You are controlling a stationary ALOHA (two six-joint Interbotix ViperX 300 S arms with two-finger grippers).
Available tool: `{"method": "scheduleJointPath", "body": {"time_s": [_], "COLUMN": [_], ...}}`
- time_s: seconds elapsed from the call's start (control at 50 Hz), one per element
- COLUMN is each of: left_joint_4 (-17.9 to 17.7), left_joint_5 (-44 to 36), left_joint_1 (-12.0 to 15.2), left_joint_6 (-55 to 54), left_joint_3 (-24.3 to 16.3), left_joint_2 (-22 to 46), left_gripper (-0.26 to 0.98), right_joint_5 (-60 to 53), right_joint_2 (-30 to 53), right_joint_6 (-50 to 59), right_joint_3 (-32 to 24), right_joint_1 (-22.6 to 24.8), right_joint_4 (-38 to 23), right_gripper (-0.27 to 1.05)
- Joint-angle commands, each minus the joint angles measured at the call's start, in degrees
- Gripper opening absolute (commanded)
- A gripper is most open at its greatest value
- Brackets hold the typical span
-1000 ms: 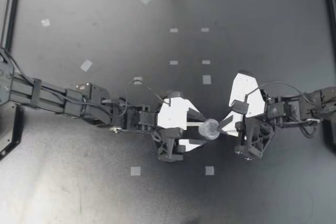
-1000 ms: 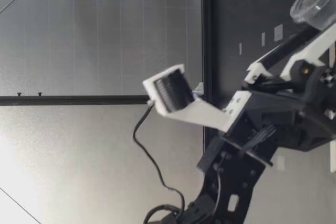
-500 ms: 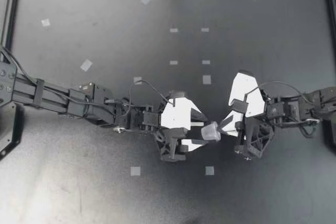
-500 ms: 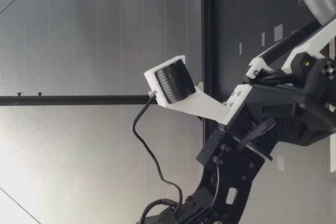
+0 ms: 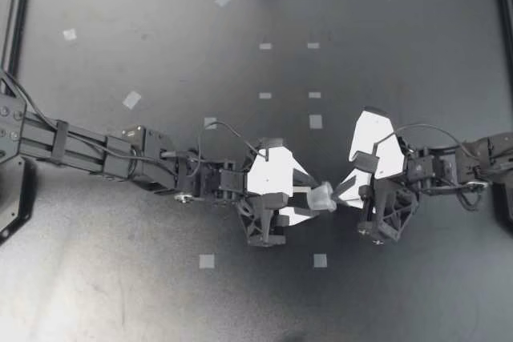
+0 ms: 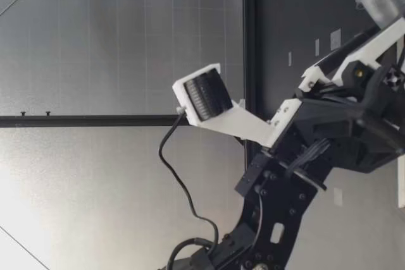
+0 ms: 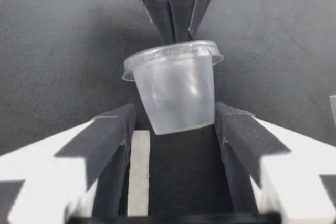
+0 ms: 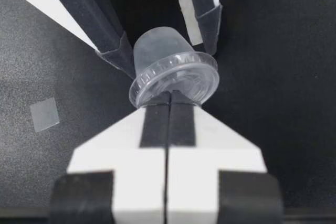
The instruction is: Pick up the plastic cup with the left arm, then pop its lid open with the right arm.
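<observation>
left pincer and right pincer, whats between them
A small clear cup: base between the open fingers of the left pincer, rim nipped by the shut right pincer. Both wrist views show it.

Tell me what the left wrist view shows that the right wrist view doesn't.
Only the left wrist view: the clear cup's whole side wall, tilted, and a gap between it and one finger of my open left pincer. Only the right wrist view: the cup's mouth turned toward the camera. Both: my right pincer shut on the cup's rim, the other arm's fingers beyond the cup, and the dark table behind.
</observation>
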Motion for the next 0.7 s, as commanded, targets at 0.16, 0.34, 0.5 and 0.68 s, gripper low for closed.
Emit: {"method": "scheduleJointPath", "body": {"time_s": [0.16, 0.34, 0.5, 0.68], "left_joint_4": [0.00, 0.09, 0.18, 0.53], "left_joint_5": [0.44, 2.81, 2.99, 2.20], "left_joint_1": [-0.09, -0.09, -0.09, -0.09], "left_joint_6": [-0.09, 0.26, 0.79, 2.55], "left_joint_3": [-1.14, -1.67, -1.76, -0.35], "left_joint_2": [-2.99, -2.99, -3.43, -6.42], "left_gripper": [0.46, 0.34, 0.25, 0.20], "right_joint_5": [-0.53, -0.53, -0.35, -0.18], "right_joint_2": [-0.35, -0.35, -0.44, -3.08], "right_joint_6": [0.00, 0.00, 0.09, 1.41], "right_joint_3": [-0.97, -0.97, -0.88, -0.26], "right_joint_1": [-0.26, -0.26, -0.26, -0.26], "right_joint_4": [0.09, 0.09, 0.09, 0.09], "right_gripper": [-0.01, -0.01, -0.01, -0.01]}}
